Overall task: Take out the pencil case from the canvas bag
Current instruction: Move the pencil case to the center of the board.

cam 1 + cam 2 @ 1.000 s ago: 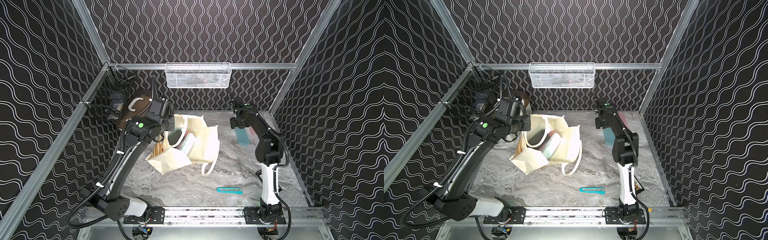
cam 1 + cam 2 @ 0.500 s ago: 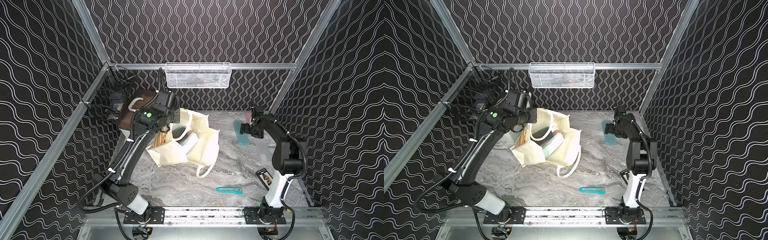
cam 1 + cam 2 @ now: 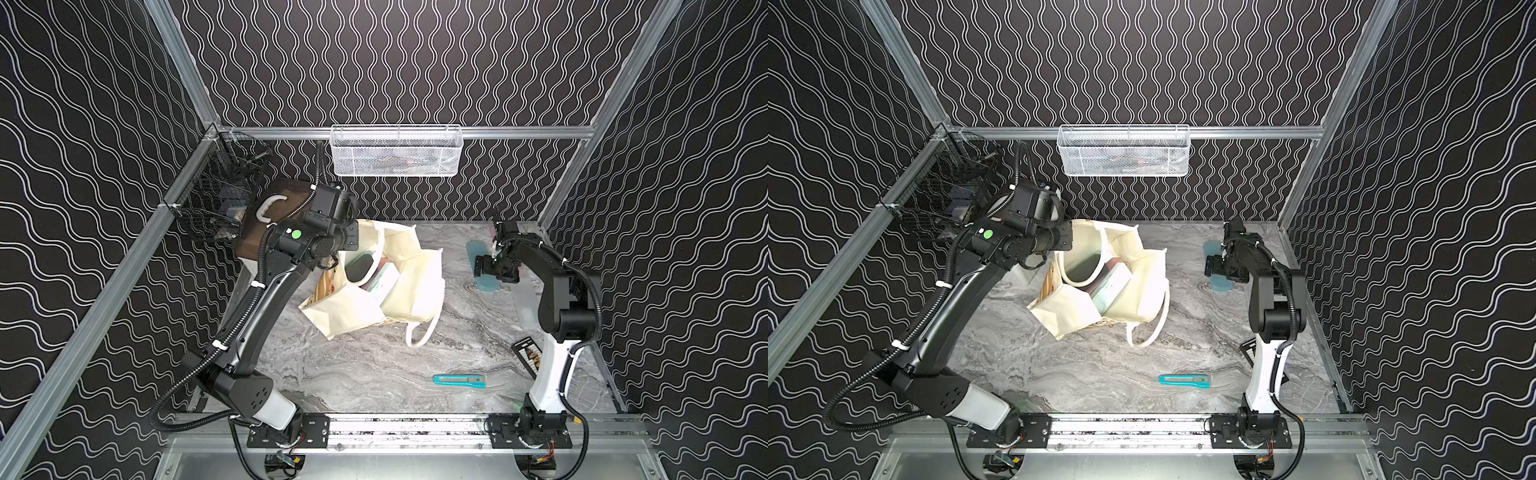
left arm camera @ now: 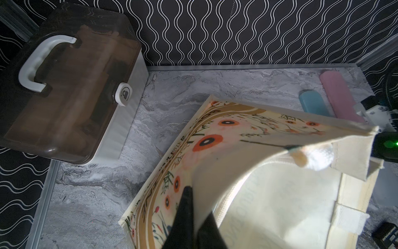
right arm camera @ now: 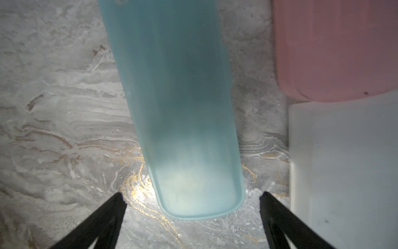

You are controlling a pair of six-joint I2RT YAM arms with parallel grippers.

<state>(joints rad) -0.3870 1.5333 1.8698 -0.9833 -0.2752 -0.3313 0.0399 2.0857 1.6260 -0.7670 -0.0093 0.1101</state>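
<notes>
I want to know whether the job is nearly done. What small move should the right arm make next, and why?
Probably lift the right pincer straight up and away. Its jaws stand wide open on either side of the blue pencil case, which lies flat on the table, apart from the canvas bag whose rim the left pincer pinches.

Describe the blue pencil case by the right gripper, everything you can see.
The blue pencil case is a long, flat, frosted light-blue plastic box with rounded corners. It lies flat on the marble table, outside the canvas bag, beside a pink case. The right gripper stands open, fingertips flanking its end, not touching.
</notes>
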